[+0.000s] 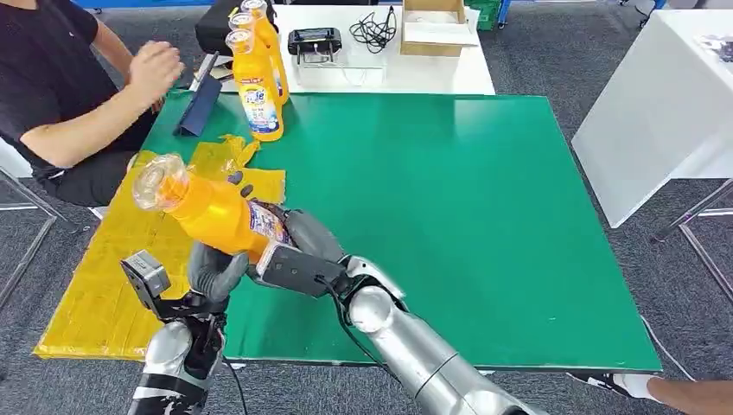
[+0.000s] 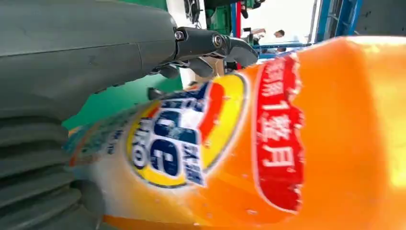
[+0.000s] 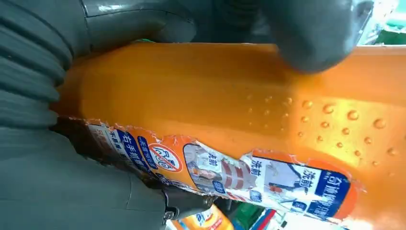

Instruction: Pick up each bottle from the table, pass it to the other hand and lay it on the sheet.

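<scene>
An orange detergent bottle hangs tilted above the table's front left, its clear cap end raised toward the left over the yellow sheet. My right hand grips its lower body at the label. My left hand is open against the bottle from below beside it, so only the right hand holds it. The left wrist view looks close on the bottle's label, with the left hand against it. In the right wrist view the bottle lies in the right hand. More orange bottles stand at the green mat's far left.
A seated person is at the left, one hand raised near the standing bottles. A blue folder lies by them. The white table behind carries a black device, cables and a cardboard box. Another white table stands at the right.
</scene>
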{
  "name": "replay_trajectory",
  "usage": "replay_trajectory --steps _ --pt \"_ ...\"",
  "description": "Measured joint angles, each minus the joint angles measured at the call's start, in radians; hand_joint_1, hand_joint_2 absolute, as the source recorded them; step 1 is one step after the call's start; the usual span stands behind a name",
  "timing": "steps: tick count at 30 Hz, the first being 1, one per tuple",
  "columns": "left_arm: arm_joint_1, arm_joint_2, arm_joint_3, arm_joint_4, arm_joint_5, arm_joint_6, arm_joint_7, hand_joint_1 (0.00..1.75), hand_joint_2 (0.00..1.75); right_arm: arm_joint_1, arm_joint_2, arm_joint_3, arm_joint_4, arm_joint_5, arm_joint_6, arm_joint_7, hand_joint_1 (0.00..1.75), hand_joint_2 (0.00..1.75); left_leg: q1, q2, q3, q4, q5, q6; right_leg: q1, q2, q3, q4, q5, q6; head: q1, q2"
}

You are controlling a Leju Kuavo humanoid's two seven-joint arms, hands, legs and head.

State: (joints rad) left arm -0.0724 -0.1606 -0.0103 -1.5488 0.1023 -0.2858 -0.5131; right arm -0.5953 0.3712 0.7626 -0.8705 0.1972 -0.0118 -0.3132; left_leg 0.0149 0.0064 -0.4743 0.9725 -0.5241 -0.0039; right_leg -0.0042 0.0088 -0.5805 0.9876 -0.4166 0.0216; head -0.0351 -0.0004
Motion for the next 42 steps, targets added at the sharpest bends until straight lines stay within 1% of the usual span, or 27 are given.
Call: replay_trajectory --steps 6,13,23,24,25,33,42 --pt "0.002 -0.001 -0.017 -0.008 -0.015 0.023 -0.010 0.00 1.75 0.003 0.000 0.067 0.031 -0.004 -0.005 -0.001 1.75 1.75 0.000 0.000 0.000 0.000 0.000 0.000 0.000 0.000 0.000 0.000 0.000 0.000 0.000 0.000" --pt "0.018 0.002 -0.019 -0.008 -0.009 0.040 -0.018 0.00 1.75 -0.012 -0.004 0.148 0.078 -0.060 -0.013 0.010 1.75 1.75 0.000 0.000 0.000 0.000 0.000 0.000 0.000 0.000 0.000 0.000 0.000 0.000 0.000 0.000" --pt "0.042 0.003 -0.019 -0.008 -0.014 0.054 -0.018 0.00 1.75 -0.024 -0.003 0.169 0.150 -0.032 -0.023 -0.011 1.75 1.75 0.000 0.000 0.000 0.000 0.000 0.000 0.000 0.000 -0.001 0.000 0.000 0.000 0.000 0.000" --pt "0.042 0.003 -0.019 -0.007 -0.014 0.054 -0.018 0.03 1.75 -0.025 -0.002 0.170 0.151 -0.032 -0.022 -0.011 1.75 1.75 0.000 0.000 0.000 0.000 0.000 0.000 0.000 0.000 -0.001 0.000 0.000 0.000 0.000 0.000" --pt "0.042 0.003 -0.019 -0.007 -0.014 0.054 -0.018 1.73 1.75 -0.026 -0.002 0.170 0.153 -0.032 -0.022 -0.011 1.75 1.75 0.000 0.000 0.000 0.000 0.000 0.000 0.000 0.000 -0.001 0.000 0.000 0.000 0.000 0.000" --pt "0.052 0.016 -0.018 0.017 -0.036 0.007 -0.029 1.75 1.75 -0.025 -0.005 0.203 0.164 -0.062 -0.022 0.000 1.75 1.75 0.000 0.000 0.000 0.000 0.000 0.000 0.000 0.000 -0.001 0.000 0.000 0.000 0.000 0.000" --pt "0.057 0.018 -0.018 0.029 -0.043 0.001 -0.033 1.75 1.75 -0.021 -0.006 0.209 0.183 -0.060 -0.023 -0.014 1.75 1.75 0.000 0.000 0.000 0.000 0.000 0.000 0.000 0.000 -0.001 0.000 0.000 0.000 0.000 0.000"
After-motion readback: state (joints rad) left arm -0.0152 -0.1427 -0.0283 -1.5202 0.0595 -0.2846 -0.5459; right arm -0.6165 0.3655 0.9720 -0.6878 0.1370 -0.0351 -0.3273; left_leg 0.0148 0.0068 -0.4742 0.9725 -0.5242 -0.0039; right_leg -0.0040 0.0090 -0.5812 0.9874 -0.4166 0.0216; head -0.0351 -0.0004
